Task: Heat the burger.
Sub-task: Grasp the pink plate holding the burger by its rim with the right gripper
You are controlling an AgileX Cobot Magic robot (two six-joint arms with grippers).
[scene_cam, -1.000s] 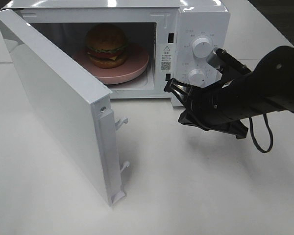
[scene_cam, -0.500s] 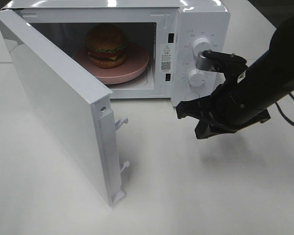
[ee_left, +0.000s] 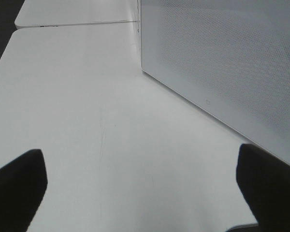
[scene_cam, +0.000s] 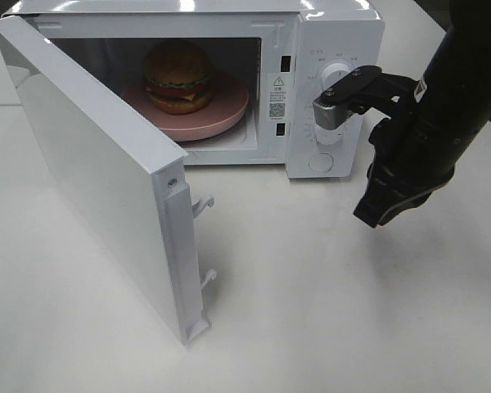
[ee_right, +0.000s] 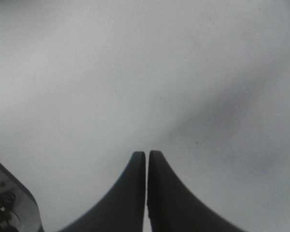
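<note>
The burger (scene_cam: 177, 75), with a domed orange-brown bun, rests on a pink dish (scene_cam: 229, 110) inside the white microwave (scene_cam: 331, 37), whose door (scene_cam: 90, 176) hangs wide open to the left. My right gripper (scene_cam: 375, 214) hovers over the table just right of the microwave's control panel, pointing down; in the right wrist view its fingers (ee_right: 135, 193) are pressed together over bare tabletop, holding nothing. My left gripper (ee_left: 140, 193) does not show in the exterior high view; in the left wrist view its two fingertips stand far apart, open, beside the microwave's open door.
Two round knobs (scene_cam: 337, 76) sit on the control panel, the lower one partly hidden behind my right arm. The open door's latch hooks (scene_cam: 203, 205) stick out at its free edge. White tabletop (scene_cam: 327, 319) spreads in front.
My right arm has swung up and to the right, away from the microwave's front; its gripper turned from pointing left to pointing down. The burger, dish and door stayed put.
</note>
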